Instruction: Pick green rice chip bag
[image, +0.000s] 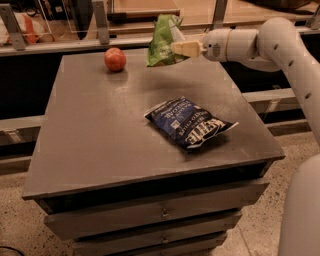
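One red round fruit (115, 59) sits back-left on the dark grey bench (95, 140), well apart from everything else. One crinkled light-green rice chip bag (162, 34) comes next, at the bench's back edge, roughly upright with its long axis near vertical. Its lower edge looks clear of the surface, but I can't confirm the gap from this angle. One cream-fingered gripper (176, 48) is touching the bag's right side, reaching in horizontally from the right. Its fingers are closed onto that side, pinching the film, with nothing else in the grip. Key relation: the bag hangs off the gripper's left tip, not beneath it, so any lift or retract carries it by one side edge. Expect swing or sag. One dark blue Kettle chip bag (190, 122) lies flat nearer the front, centre-right, long axis diagonal, well apart from the gripper. One white arm (280, 45) enters from the right, and it's the only arm. Judgement: the grasp looks made and the task is at the lift stage. The main risk is the thin pinch slipping.
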